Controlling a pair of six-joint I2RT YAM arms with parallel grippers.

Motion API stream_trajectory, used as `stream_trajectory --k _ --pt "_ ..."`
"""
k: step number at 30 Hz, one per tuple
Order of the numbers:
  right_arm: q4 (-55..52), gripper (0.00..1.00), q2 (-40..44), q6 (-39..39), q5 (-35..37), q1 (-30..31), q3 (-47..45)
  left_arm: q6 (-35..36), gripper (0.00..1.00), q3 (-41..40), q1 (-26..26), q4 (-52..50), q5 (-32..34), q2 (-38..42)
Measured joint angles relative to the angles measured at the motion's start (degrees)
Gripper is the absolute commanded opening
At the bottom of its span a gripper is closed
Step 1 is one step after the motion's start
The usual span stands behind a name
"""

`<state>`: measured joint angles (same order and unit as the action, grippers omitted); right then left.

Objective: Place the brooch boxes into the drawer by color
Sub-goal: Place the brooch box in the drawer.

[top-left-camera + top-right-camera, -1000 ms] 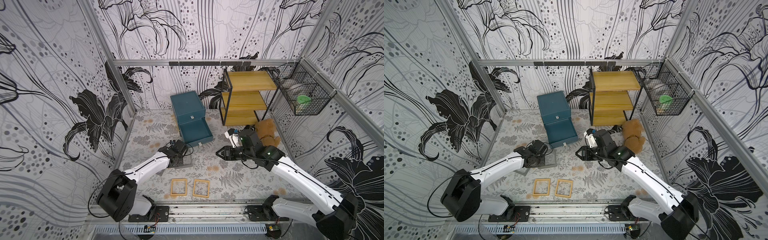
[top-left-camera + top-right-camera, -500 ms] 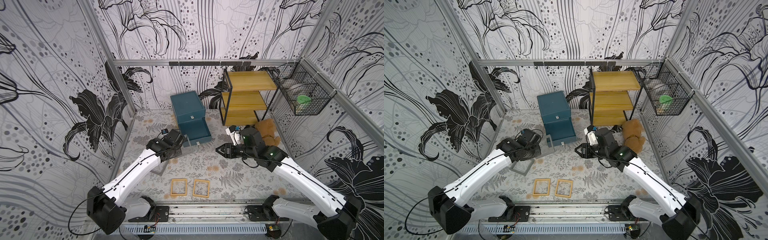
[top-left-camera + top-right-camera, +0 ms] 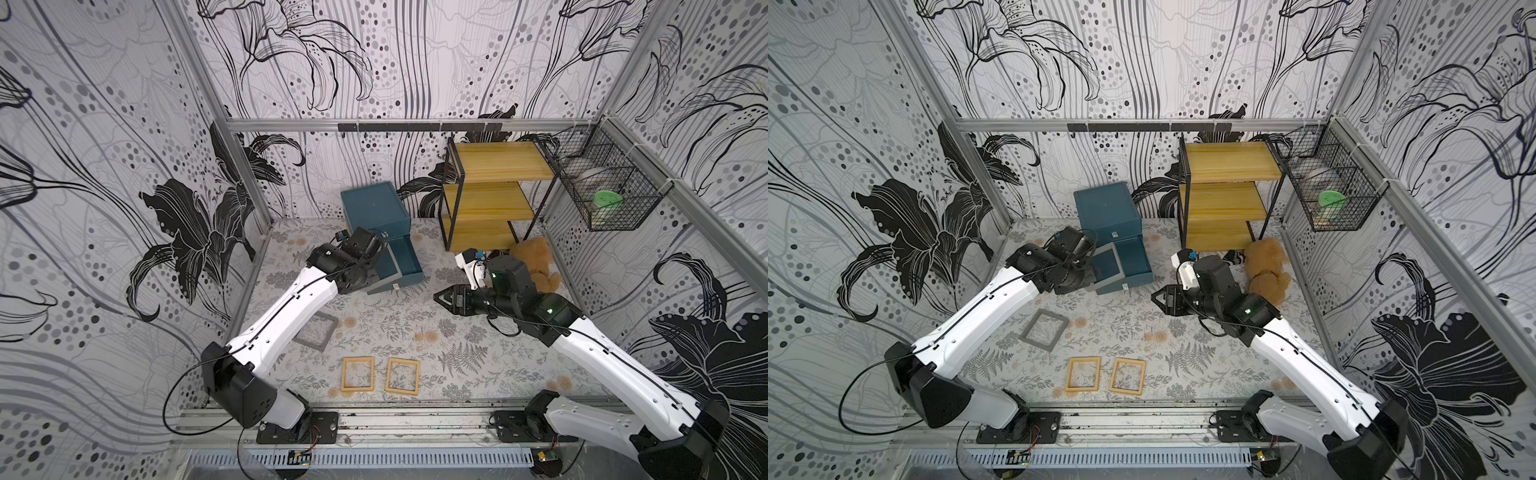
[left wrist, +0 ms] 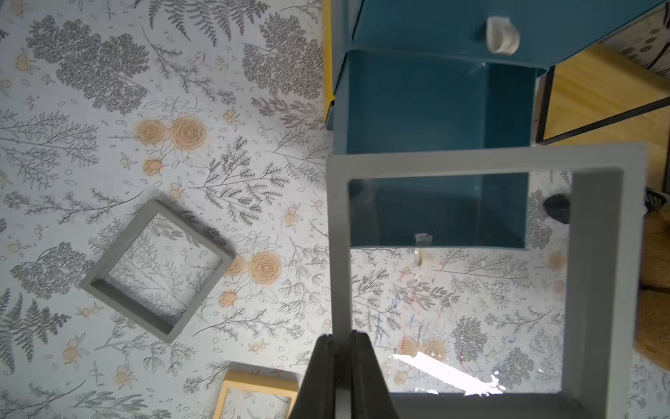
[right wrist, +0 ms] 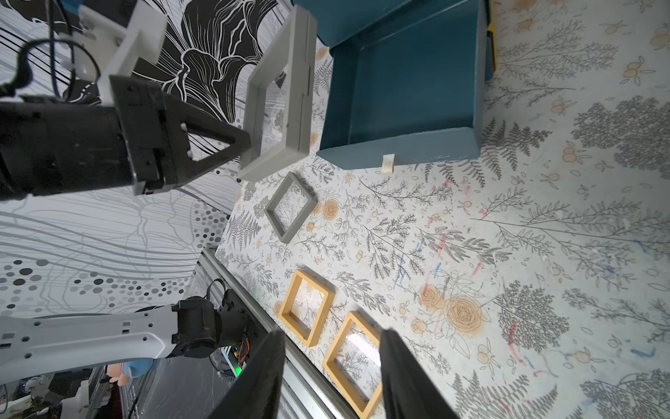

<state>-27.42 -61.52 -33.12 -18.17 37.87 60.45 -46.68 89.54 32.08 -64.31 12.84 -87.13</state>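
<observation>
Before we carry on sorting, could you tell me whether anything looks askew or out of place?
The loose grey box lies turned at an angle, unlike the two yellow boxes lined up side by side.

Grips a grey brooch box (image 3: 1111, 264) by its edge in the clamped left gripper (image 3: 1092, 269), tilted, over the pulled-out drawer (image 3: 1128, 285) just past the fingertips, at the foot of the teal chest (image 3: 1106, 205). Flat on the table (image 3: 1183, 345) behind that hand, beside the left forearm (image 3: 984, 316), a second grey brooch box (image 3: 1043, 329); farther back, a yellow brooch box (image 3: 1083, 374) and another yellow brooch box (image 3: 1128, 375) side by side. Points the right gripper (image 3: 1156, 298) at the drawer from the side opposite the left hand, near it but apart.
</observation>
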Motion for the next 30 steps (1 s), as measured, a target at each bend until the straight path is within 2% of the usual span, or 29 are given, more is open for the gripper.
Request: stream_trajectory --k 15,30 --pt "-0.04 0.45 2.71 1.31 3.87 0.00 1.92 4.39 0.00 12.90 0.09 2.01 5.14 -17.64" --pt "-0.46 0.46 3.08 1.29 4.52 0.00 2.19 8.02 0.00 13.84 0.07 4.15 8.94 -24.17"
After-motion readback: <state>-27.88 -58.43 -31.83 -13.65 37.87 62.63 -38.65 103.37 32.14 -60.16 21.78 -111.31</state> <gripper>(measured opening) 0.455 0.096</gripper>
